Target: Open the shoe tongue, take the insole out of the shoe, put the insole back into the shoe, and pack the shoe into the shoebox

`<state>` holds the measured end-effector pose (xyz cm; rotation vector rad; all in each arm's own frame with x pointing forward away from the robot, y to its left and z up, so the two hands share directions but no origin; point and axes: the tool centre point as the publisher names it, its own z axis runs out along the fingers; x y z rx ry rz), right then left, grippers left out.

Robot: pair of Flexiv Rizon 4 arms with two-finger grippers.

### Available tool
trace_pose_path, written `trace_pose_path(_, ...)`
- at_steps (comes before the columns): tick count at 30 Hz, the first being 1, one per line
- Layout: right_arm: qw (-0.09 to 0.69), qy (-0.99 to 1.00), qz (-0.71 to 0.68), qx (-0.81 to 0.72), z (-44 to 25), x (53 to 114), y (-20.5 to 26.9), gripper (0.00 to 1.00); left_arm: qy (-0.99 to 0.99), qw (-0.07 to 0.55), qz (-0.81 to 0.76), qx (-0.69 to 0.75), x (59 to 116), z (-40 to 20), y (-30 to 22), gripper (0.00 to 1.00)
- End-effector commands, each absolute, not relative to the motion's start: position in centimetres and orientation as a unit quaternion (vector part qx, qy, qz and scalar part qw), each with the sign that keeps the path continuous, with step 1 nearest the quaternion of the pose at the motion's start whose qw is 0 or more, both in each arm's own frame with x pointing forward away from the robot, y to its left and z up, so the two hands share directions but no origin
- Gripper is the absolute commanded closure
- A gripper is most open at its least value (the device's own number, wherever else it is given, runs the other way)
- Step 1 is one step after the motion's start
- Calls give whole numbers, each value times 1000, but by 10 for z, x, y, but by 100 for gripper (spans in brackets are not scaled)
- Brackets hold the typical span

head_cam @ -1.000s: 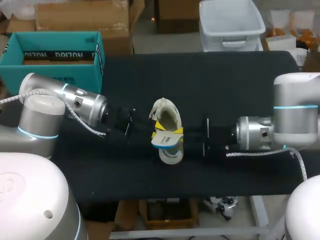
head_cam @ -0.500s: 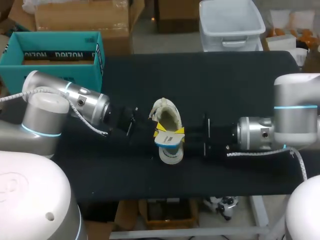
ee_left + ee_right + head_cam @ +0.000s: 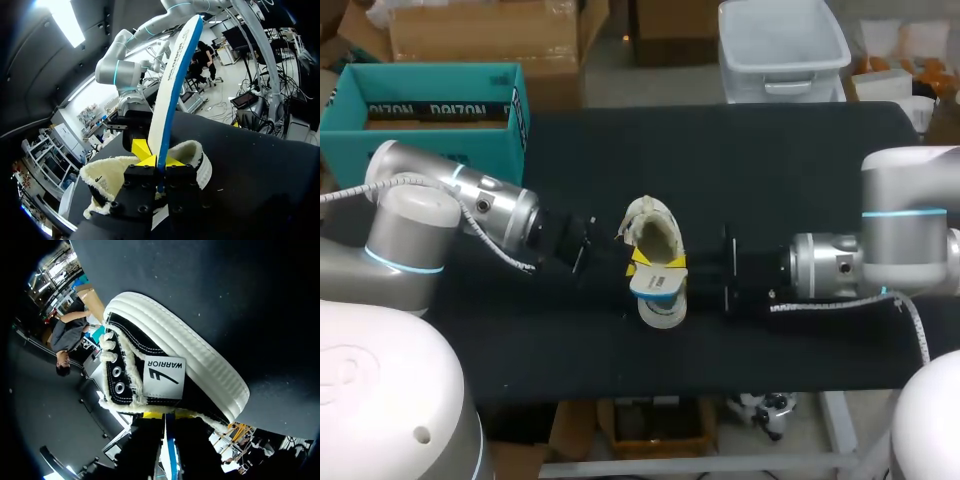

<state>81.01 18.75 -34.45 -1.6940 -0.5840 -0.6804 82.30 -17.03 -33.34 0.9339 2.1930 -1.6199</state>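
The left tool (image 3: pixel 638 257) is shut tight on the thin white insole with the blue underside (image 3: pixel 658 284). It holds the insole up on its edge, right over the mouth of the shoe. The right tool (image 3: pixel 676 263) comes in from the other side. Its two yellow tips sit close on both sides of the same insole, so it looks like it pinches it too. The black cloth shoe with the white rubber sole and fluffy lining (image 3: pixel 653 232) stands in the middle of the black tabletop (image 3: pixel 770 180). Its toe points toward the far edge.

Not much has changed in the last second. The left arm has slid a little nearer to the shoe. The right arm has crept in a bit as well. The insole has moved a small way down and to the right.

I think this means the insole is out, and the two arms are now lining it up to go back in. The tongue step looks done. The teal cardboard shoebox (image 3: pixel 345 140) waits by the far left corner of the tabletop. The shoe is not in it yet.
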Motion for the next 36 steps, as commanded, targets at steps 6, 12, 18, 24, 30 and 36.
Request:
trace_pose_path(6, 561, -245, -294, -734, -328, 793, 189, 32, 753, 131, -560, 318, 821, -337, -172, 100)
trace_pose_path(12, 550, -244, -299, -740, -319, 784, 187, 54, 752, 133, -562, 317, 820, -336, -171, 100)
trace_pose_path(18, 547, -244, -298, -744, -316, 779, 186, 100, 752, 135, -562, 317, 820, -335, -170, 100)
trace_pose_path(24, 552, -245, -290, -742, -322, 779, 186, 100, 754, 135, -562, 314, 821, -335, -170, 100)
trace_pose_path(30, 557, -246, -286, -740, -327, 781, 187, 100, 740, 133, -570, 333, 810, -327, -170, 53)
trace_pose_path(36, 558, -244, -284, -741, -329, 782, 187, 100, 733, 138, -569, 347, 802, -325, -174, 100)
